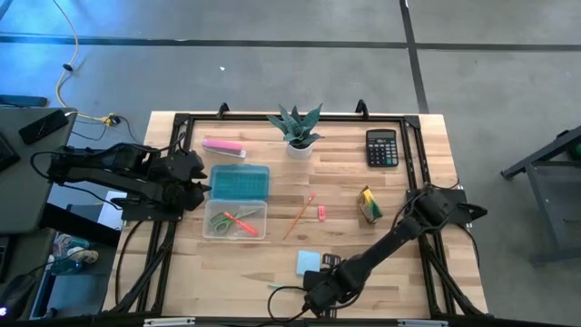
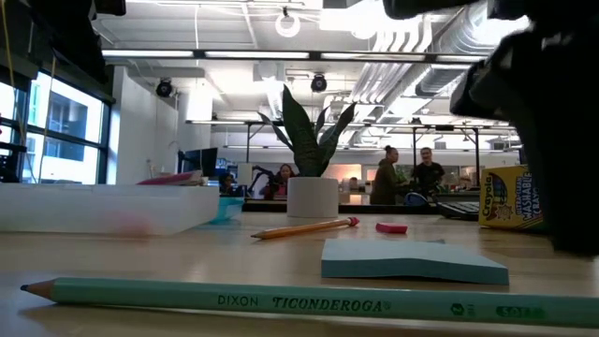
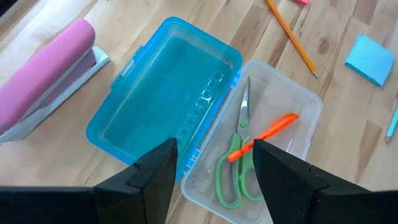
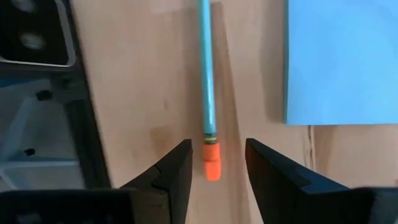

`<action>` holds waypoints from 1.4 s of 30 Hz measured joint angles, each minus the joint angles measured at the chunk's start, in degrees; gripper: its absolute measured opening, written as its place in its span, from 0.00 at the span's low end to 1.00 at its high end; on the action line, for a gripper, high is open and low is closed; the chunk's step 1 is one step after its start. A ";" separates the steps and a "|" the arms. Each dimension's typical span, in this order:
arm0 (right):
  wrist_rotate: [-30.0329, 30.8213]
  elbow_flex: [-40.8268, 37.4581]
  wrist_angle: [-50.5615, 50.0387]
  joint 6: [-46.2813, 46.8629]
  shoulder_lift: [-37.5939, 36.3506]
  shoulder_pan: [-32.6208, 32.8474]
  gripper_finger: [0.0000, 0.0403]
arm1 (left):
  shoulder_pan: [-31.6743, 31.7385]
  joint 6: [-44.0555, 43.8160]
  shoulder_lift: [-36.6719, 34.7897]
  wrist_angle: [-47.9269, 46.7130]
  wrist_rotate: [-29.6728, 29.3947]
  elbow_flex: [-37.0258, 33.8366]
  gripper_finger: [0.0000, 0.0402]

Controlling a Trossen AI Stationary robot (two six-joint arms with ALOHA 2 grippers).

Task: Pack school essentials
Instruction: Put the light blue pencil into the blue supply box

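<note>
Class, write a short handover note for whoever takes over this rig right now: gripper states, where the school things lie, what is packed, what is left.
Left gripper: open, empty, above the open clear plastic pencil case with its blue lid.
Right gripper: open, fingers either side of the eraser end of the teal pencil at the table's near edge; not gripped.
Packed: green-handled scissors and orange pen lie in the case.
Left: teal pencil, blue sticky-note pad, orange pencil, small pink eraser, yellow-green crayon box, all on the wooden table.
</note>
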 joint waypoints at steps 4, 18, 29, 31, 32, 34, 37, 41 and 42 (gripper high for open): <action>0.25 0.00 -0.23 0.40 1.44 0.18 0.34 | 0.00 -0.28 0.00 0.00 0.00 0.00 0.49; 2.37 0.26 -0.40 3.40 3.09 1.35 0.25 | 0.00 -4.11 0.29 0.00 0.00 0.00 0.49; 3.33 0.17 -1.26 1.51 3.64 1.46 0.03 | 0.00 -10.20 1.81 -0.02 0.02 0.00 0.49; 3.35 0.15 -0.83 1.41 3.61 1.48 0.02 | 0.00 -10.18 2.22 -0.02 0.23 0.00 0.49; 3.35 0.13 -0.78 1.47 3.61 1.48 0.02 | 0.00 -10.18 2.43 0.00 0.53 0.00 0.49; 3.39 0.13 -0.75 1.47 3.61 1.59 0.03 | 0.00 -10.18 2.88 -0.02 1.72 0.00 0.49; 3.68 0.28 -0.79 1.47 3.64 1.92 0.03 | 0.00 -10.17 3.47 -0.02 3.80 0.00 0.49; 4.23 0.26 -0.50 2.20 3.34 2.35 0.02 | -0.02 -10.16 4.19 0.00 5.08 0.00 0.49; 4.51 0.23 -0.39 2.78 3.12 2.41 0.02 | -0.02 -10.16 4.32 -0.02 5.11 0.00 0.49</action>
